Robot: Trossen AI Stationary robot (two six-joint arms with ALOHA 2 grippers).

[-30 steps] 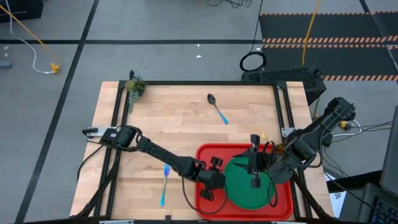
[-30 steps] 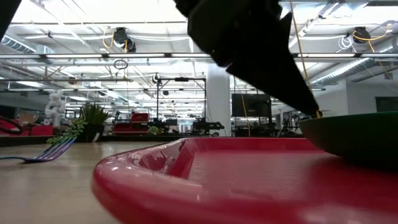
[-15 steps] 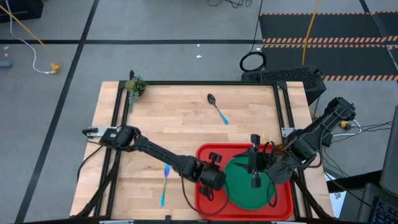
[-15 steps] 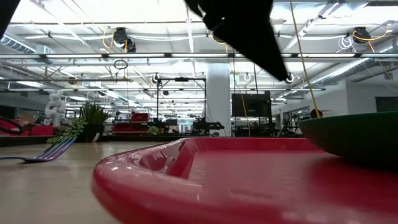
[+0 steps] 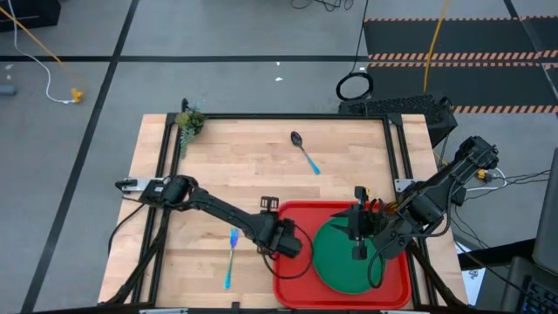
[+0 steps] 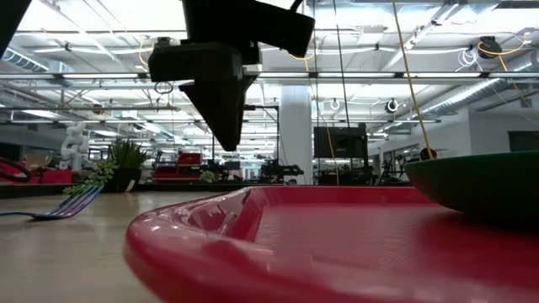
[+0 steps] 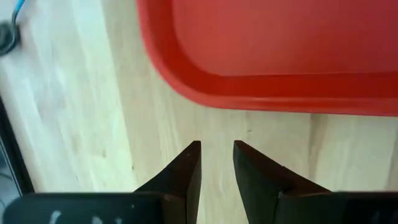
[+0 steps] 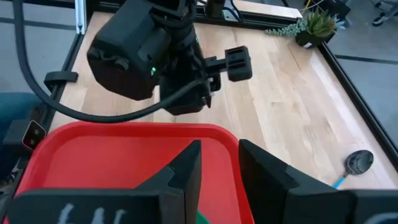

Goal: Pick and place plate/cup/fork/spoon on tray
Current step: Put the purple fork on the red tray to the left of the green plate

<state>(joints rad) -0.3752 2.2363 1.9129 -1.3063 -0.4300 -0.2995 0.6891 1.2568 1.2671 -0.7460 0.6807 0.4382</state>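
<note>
While listed from left across the wooden counter [image 5: 253,166]: slim blue-handled fork [image 5: 230,259], flat on the wood; left gripper [image 7: 217,163], fingers slightly parted, empty, beside the bright-red rectangular plastic tray [image 5: 295,288]; round dark-green plate [image 5: 344,259] inside tray; right gripper [image 8: 219,163] above plate, narrowly parted, empty.

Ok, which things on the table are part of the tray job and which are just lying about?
Job: tray, plate already on it, fork and spoon on the wood. No cup in view.
Lying about: small plant at the far corner.
</note>
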